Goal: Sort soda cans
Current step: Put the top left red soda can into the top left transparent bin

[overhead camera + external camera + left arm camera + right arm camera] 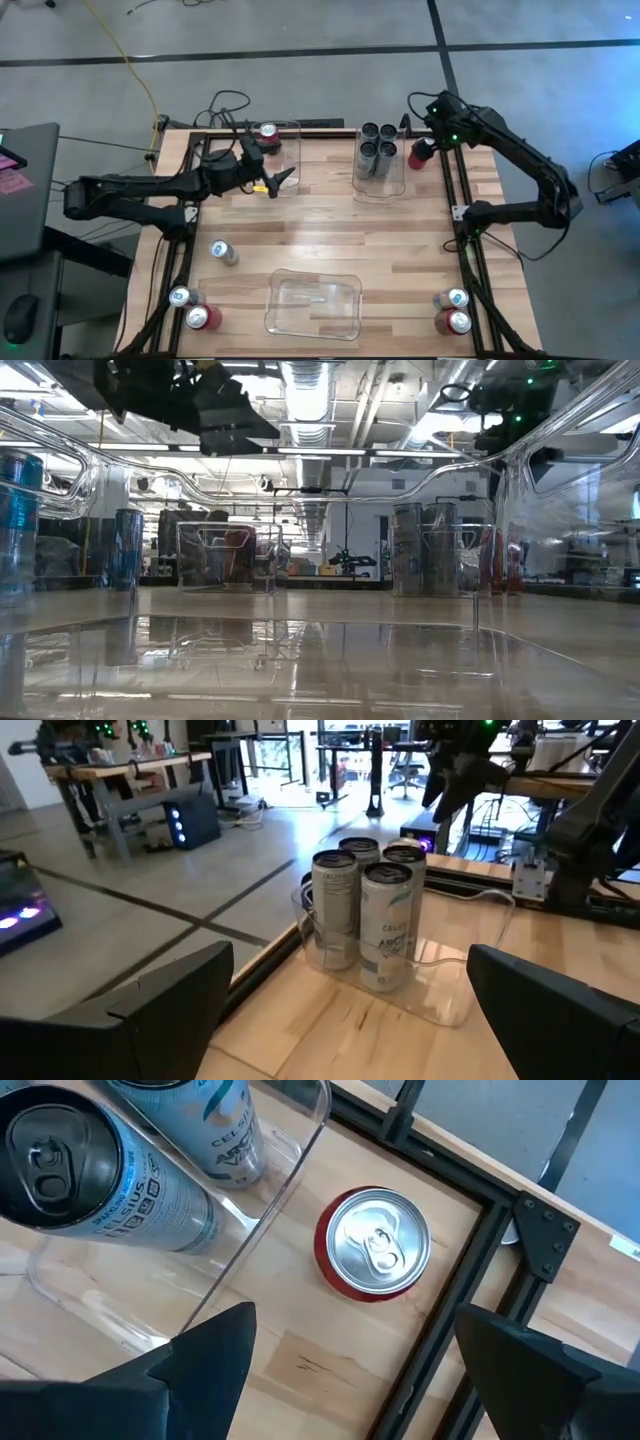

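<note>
**Bins, table and floor**

A light wooden slatted table (320, 225) framed in black rails carries three clear rectangular plastic bins: one near the front edge (313, 304), two at the back (383, 182) (290, 135). A yellow cable (130, 70) crosses the grey floor.

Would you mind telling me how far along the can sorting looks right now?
Done: four grey cans fill one far bin, and a red can sits in the other. In hand: the open right tool hovers over a loose red can. Left: five cans near the table's corners; the near bin is empty.
</note>
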Available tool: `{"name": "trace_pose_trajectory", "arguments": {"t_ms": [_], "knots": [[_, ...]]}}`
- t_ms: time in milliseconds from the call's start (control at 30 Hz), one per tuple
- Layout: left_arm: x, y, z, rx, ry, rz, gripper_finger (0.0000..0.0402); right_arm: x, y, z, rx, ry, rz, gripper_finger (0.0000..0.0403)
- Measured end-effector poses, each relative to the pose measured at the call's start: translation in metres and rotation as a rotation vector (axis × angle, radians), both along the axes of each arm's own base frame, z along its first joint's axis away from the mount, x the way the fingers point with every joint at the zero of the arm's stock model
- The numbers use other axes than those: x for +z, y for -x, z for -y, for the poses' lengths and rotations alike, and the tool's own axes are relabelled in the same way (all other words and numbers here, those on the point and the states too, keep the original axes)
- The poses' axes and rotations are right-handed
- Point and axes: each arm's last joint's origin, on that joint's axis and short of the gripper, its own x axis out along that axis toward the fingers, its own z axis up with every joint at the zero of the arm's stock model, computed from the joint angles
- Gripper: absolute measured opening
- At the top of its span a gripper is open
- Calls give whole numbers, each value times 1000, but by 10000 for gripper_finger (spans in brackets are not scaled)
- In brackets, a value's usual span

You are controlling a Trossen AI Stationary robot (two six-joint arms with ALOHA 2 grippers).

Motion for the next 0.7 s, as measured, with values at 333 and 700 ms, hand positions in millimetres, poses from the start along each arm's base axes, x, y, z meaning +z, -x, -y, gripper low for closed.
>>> {"name": "trace_pose_trajectory", "arguments": {"t_ms": [333, 700], "knots": [[5, 0, 1, -16, -2, 50, 399, -29, -7, 28, -43, 9, 2, 389], [5, 0, 1, -27, -12, 47, 399, -57, -11, 47, -108, -105, -35, 398]]}}
